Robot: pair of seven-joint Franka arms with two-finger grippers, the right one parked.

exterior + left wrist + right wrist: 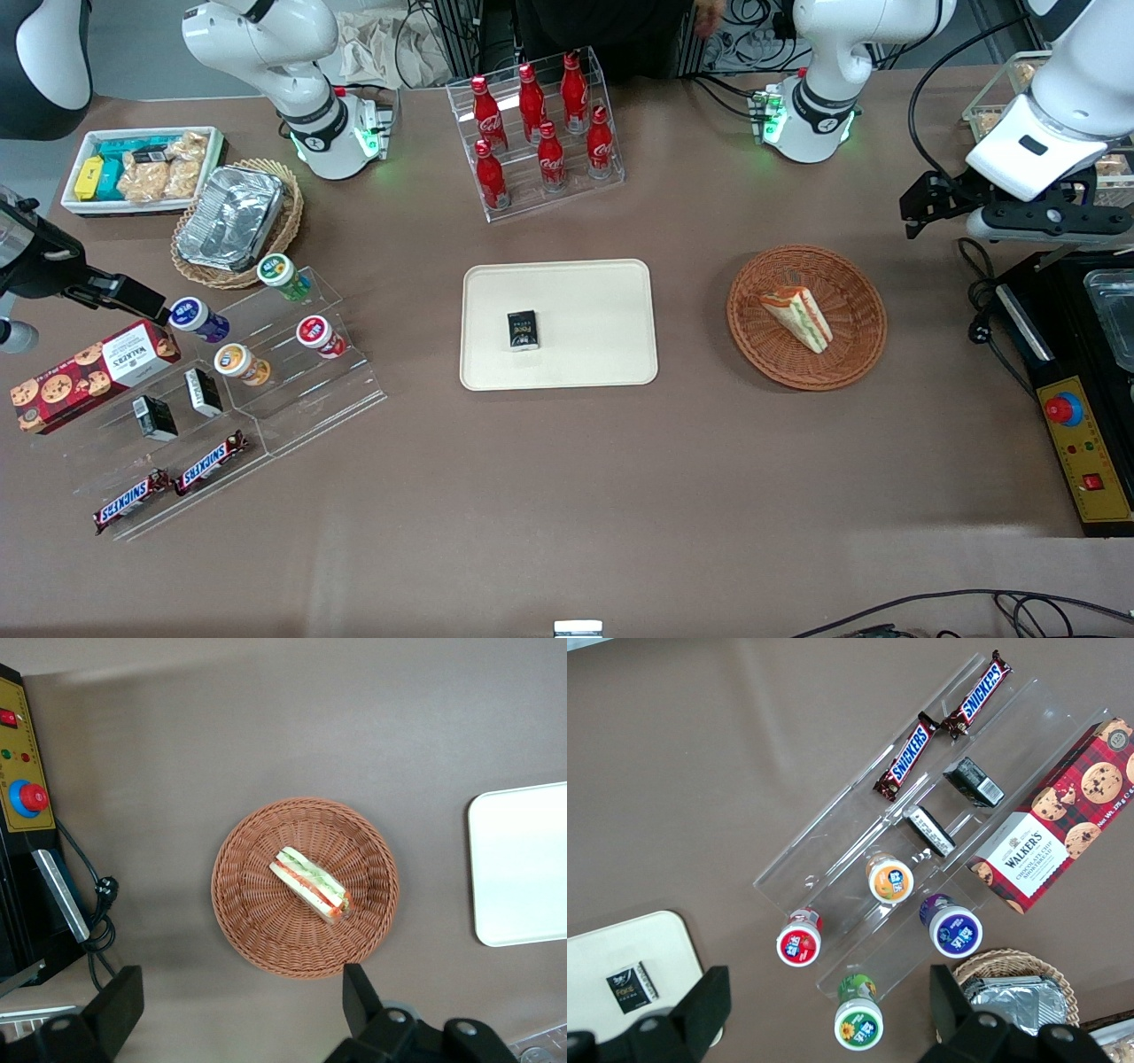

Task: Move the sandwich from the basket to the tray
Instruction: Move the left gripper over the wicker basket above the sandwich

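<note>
Brown table (567, 496): sandwich (797, 319) in basket (855, 341), gripper (239, 997) above.

Front view overhead, whole table; left wrist looks down, sharing basket (806, 316) (305, 887).

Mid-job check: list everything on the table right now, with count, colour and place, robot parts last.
sandwich: 1, pale bread with orange, green, red layers, lying in the basket
basket: 1, reddish-brown wicker, toward the working arm's end
tray: 1, cream-beige, mid-table
small black box: 1, on the tray
cola bottles: 6, red, in a clear rack
foil container: 1, silver, in a paler wicker basket
snack box: 1, white, toward the parked arm's end
cups: 4 with coloured lids, on a clear stand
cookie box: 1, red
Snickers bars: 2
control box: 1, yellow and black
gripper: 1, black, open, above the basket
</note>
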